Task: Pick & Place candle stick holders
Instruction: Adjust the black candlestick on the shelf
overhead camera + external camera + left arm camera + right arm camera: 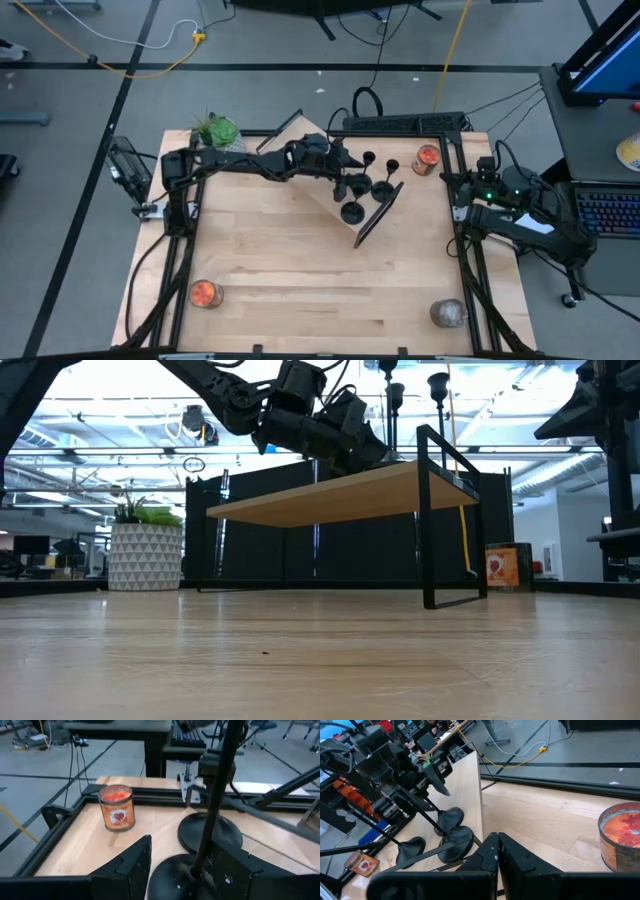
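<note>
Left end effector (187, 870) — around holder (200, 845) stem

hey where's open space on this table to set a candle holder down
The wide wood stretch in front of the raised shelf, between the orange candle jar and the grey jar, is bare. Crowded: the shelf, where the left end effector works among the candle stick holders.
</note>
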